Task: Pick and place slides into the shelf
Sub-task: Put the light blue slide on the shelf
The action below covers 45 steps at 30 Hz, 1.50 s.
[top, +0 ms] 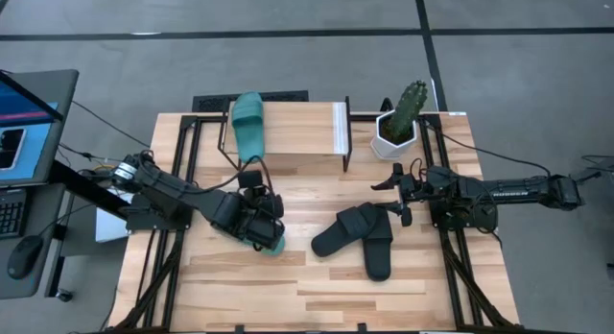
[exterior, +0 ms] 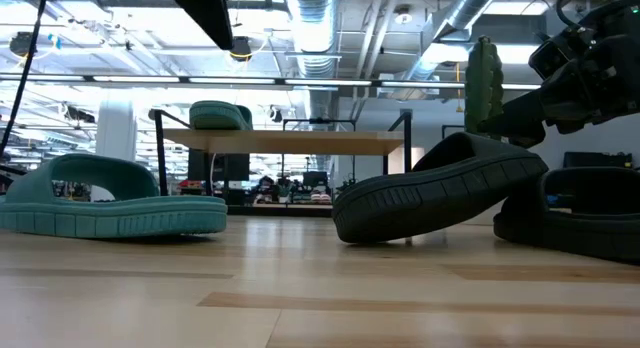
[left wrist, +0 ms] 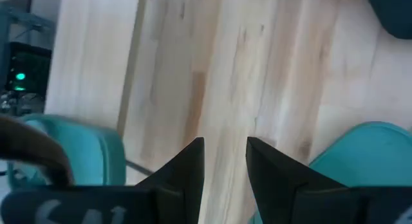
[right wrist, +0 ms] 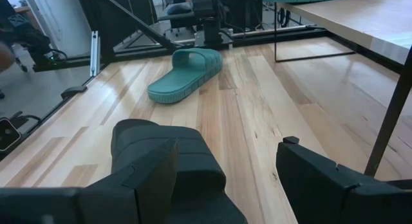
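Note:
One teal slide [top: 248, 123] lies on the shelf [top: 302, 128], at its left end. The other teal slide [exterior: 110, 203] rests sole-down on the table. My left gripper [left wrist: 225, 156] hovers well above that slide [top: 276, 244] with a narrow gap between its fingers; only bare wood shows in the gap. The two black slides [top: 355, 236] lie mid-table, one [exterior: 440, 193] propped at a tilt on the other [exterior: 585, 223]. My right gripper [right wrist: 228, 153] is partly open, just to their right and above them [top: 395, 195], with one black slide [right wrist: 161, 150] below its fingers.
A potted cactus [top: 403, 118] stands at the far right, beside the shelf and close to my right arm. Black frame rails [top: 177, 180] run along both table sides. A monitor and keyboard [top: 24, 123] sit off the table's left. Bare wood lies along the near edge [top: 307, 296].

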Motion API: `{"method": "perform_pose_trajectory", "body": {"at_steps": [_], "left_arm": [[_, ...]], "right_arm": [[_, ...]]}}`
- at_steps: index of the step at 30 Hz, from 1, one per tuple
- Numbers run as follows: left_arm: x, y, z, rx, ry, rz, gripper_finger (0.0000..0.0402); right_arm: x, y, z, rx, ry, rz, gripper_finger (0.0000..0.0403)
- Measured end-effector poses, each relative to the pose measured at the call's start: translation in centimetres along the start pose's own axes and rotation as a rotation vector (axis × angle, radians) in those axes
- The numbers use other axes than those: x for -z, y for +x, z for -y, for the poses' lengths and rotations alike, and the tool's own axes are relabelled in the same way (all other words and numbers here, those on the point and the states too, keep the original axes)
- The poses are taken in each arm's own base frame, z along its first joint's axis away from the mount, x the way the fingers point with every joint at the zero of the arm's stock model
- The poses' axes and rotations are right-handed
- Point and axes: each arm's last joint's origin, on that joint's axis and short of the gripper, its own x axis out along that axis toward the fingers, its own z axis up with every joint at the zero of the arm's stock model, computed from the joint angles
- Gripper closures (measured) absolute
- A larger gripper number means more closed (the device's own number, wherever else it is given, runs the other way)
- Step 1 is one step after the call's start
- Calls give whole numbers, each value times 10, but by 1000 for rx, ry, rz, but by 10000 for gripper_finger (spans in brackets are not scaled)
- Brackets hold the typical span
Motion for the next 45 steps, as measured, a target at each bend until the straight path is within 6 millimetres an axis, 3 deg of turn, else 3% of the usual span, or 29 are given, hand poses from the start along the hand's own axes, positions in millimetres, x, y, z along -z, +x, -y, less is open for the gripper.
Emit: {"method": "perform_pose_trajectory", "body": {"at_steps": [8,18,24,30,34,38,45], "left_arm": [[-5,3,2,160,44,-24,297],[-1,1,2,79,-28,-24,297],[4,5,22,65,-45,-75,297],[11,29,48,73,21,-288,297],[19,47,61,-33,64,-420,297],[20,59,71,-125,88,-421,297],[22,57,72,-109,70,-438,297]], "right_arm": [[0,0,0,0,0,0,154],[0,0,0,0,0,0,154],[0,0,0,0,0,0,154],[0,0,0,0,0,0,154],[0,0,0,0,0,-1,154],[0,0,0,0,0,0,154],[0,0,0,0,0,0,154]]}}
